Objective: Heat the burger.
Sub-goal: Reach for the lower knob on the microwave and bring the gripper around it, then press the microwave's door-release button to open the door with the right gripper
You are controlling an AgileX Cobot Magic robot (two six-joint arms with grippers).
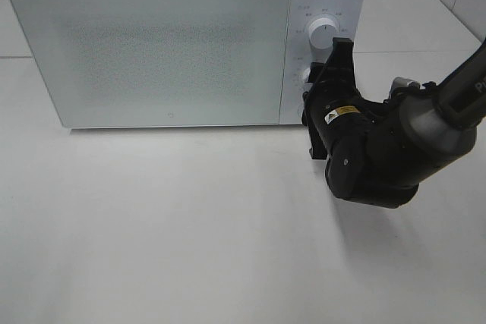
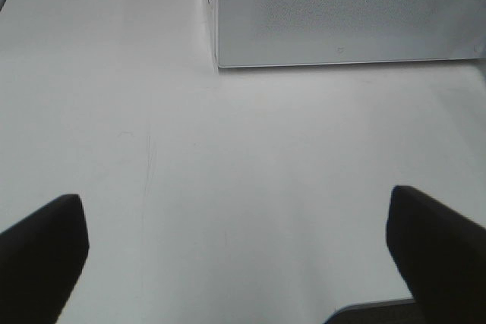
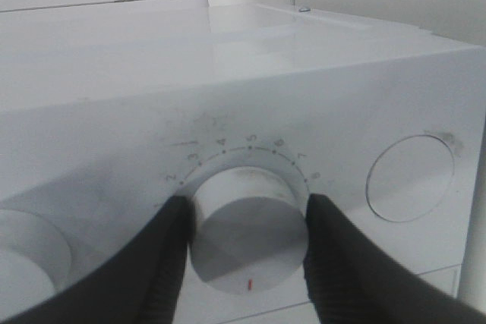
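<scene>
Black right fingers pinch the round white plastic dial on the boxy white microwave at the far edge of the smooth white desk. Black left fingers gape wide, holding nothing. Where the burger lies or points cannot be told.

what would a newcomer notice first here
The big white microwave stands at the back of the table, door shut. The right hand pinches its lower dial on the panel at the microwave's right end. The left hand hangs open above the table.
</scene>
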